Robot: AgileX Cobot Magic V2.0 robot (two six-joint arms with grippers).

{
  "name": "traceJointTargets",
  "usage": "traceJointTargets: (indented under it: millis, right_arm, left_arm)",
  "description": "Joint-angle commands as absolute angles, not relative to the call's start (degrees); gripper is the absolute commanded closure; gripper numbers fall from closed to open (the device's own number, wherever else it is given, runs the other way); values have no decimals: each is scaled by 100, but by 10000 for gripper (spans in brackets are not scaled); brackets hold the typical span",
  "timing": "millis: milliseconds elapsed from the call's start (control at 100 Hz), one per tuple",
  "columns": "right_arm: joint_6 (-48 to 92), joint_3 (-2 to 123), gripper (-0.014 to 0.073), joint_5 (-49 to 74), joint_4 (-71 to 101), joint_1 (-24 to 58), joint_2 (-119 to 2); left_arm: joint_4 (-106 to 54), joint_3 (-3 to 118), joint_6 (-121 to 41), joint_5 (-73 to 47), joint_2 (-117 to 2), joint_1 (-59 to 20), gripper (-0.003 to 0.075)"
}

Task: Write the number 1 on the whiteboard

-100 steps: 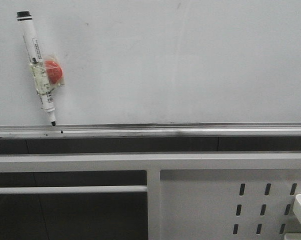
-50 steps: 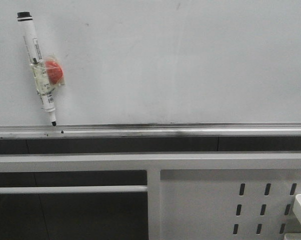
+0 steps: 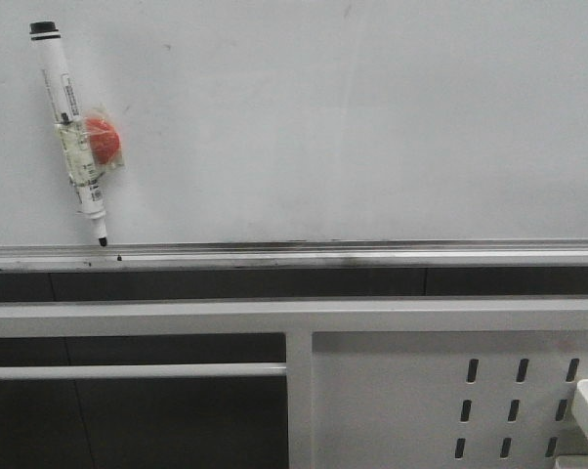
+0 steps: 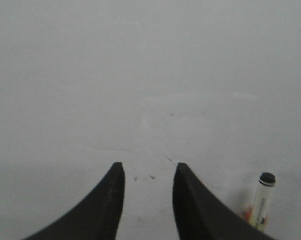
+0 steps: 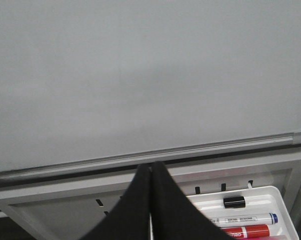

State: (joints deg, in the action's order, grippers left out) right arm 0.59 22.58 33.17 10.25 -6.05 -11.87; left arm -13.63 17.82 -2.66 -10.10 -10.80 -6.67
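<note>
No number 1 on the whiteboard [image 3: 372, 127] yet. Marker [image 3: 71, 132] sits at the board's 9 o'clock, tip down by the rail [image 3: 304, 256]; I judge it light, rigid, slick, so I'd grip mid-barrel. Left gripper [image 4: 148, 200] spread, empty; right gripper [image 5: 151, 200] pressed together.

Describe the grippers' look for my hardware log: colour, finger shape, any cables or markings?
Only the fingers show, in the wrist views. The left gripper has two plain matte black fingers, broad at the base, curving to narrow blunt tips. The right gripper has the same smooth black fingers, tapering to a point. No cables, labels or markings show, and the arms are out of view.
</note>
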Motion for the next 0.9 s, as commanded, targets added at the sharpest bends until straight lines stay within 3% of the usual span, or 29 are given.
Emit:
traceJointTargets:
  millis: [0,160,270,470,600,890]
  right_arm:
    - [137,2332,663,2828,938,-541,-1308]
    - [77,1847,663,2170,1221,-252,-1312]
    - [190,1905,663,2144,1271,-87,-1312]
    - [190,1905,663,2204,1568,93,-1312]
    - [190,1905,663,2205,1568,197,-1312]
    - [190,1905,663,2213,1568,338,-1312]
  left_arm:
    - [-1547,1897,-246,-633,-1415,-960,377]
    - [-1897,1492,-246,-151,-2080,-1532,431]
    - [-2356,1181,-246,805,-2601,-2004,447]
    - [-947,947,-246,2239,-3486,-3234,446]
    - [-905,857,-246,3409,-4357,-4019,446]
    - [-1326,857,72,6289,-6913,-4236,446]
